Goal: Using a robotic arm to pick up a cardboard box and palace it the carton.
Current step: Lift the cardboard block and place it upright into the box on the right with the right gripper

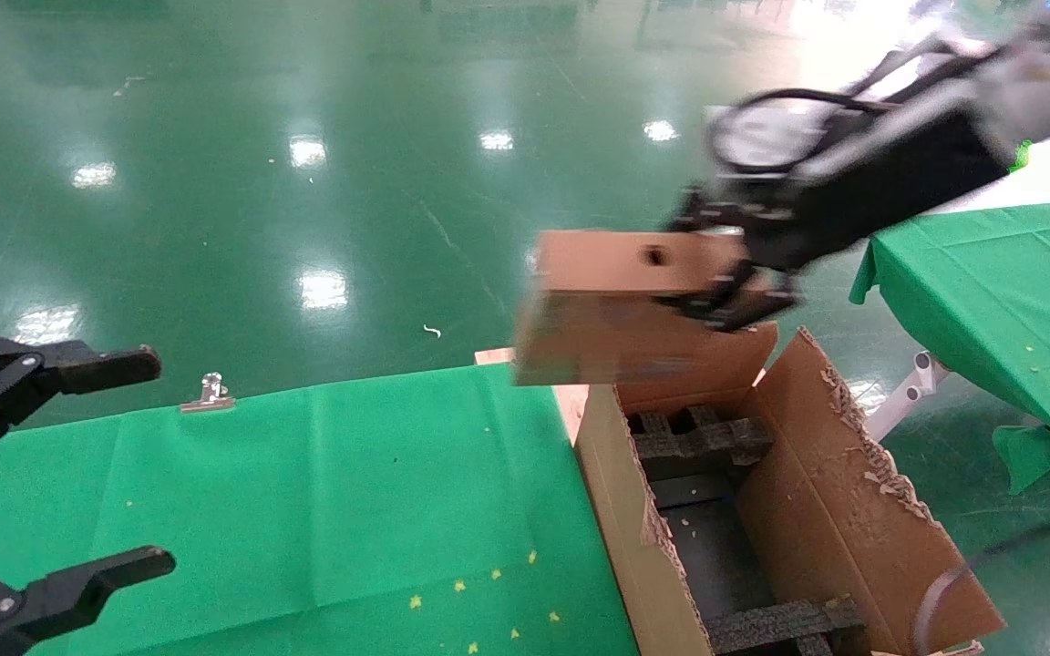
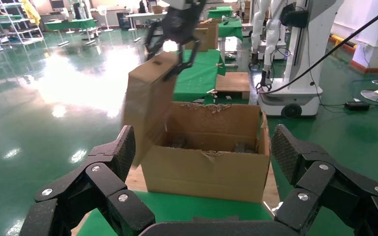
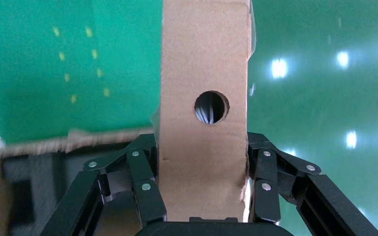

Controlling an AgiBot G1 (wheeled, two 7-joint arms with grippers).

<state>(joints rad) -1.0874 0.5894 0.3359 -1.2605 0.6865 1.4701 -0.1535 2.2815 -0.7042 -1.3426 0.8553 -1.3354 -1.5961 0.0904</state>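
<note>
**Black linkage grippers on a cabled arm**

The right gripper [image 1: 733,293], seen at the upper right of the head view, was built of black multi-link fingers beneath a black cylindrical wrist, with a black cable looped above it. The left gripper [image 1: 51,474], at the lower left edge, was made of all-black linked bars fastened with silver screws; textured pads [image 2: 286,153] were fitted on the fingers.
</note>
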